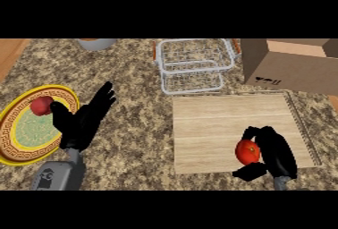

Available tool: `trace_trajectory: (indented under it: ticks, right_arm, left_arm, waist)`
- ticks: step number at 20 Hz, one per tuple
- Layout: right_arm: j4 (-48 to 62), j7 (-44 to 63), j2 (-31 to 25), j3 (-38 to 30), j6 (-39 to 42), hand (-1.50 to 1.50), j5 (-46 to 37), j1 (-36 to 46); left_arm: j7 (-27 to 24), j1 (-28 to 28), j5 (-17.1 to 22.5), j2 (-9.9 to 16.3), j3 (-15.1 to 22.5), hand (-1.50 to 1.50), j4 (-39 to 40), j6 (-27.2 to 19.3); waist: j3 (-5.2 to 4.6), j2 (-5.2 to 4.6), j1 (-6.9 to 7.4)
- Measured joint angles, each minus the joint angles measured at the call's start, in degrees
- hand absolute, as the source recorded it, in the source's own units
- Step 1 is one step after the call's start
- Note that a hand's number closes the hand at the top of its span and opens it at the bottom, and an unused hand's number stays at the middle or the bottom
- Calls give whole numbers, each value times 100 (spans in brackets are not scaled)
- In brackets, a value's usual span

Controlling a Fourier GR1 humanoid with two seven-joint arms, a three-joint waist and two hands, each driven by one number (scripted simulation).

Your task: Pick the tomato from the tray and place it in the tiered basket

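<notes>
Over the wooden tray (pixel 218 120), right robot hand (pixel 274 154) curled round the tomato (pixel 247 151): light, smooth, bruisable, best cradled at its sides; wire tiered basket (pixel 192 67) beyond; left robot hand (pixel 82 120) open, beside tray

No readable words, brand names or numbers anywhere. Cardboard box (pixel 290 62), at about 1 o'clock on tabletop (pixel 132 89), carries small black printed handling marks low on its front face near lower left corner; shapes too small to make out. Grey left forearm (pixel 56 175), at about 7 o'clock, bears black emblem on its casing, figure-like, not legible as text. Gold plate (pixel 13 154) rim at 9 o'clock shows key-pattern band, ornament only.
</notes>
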State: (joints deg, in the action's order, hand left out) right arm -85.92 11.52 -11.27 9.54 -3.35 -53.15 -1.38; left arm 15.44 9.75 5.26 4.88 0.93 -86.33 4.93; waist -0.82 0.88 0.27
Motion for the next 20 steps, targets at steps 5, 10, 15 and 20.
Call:
trace_trajectory:
  ticks: [5,10,15,20]
  right_arm:
    - [-1000,1086,-23,-71,800,150,-86,-72]
    - [-2634,1936,230,-192,1356,150,310,-203]
    - [-4207,2571,254,-310,1803,150,514,-31]
    - [-4692,3224,76,-692,2409,150,678,933]
  left_arm:
    - [-46,29,14,30,-74,0,101,29]
    - [-132,-97,-48,-23,-30,0,70,-9]
    - [-209,-69,-101,-91,-18,0,172,-69]
    - [-102,-45,-88,-79,-4,0,93,-43]
  waist:
    - [54,-55,-58]
    - [67,-53,-110]
    - [73,-59,-108]
    - [75,-67,-60]
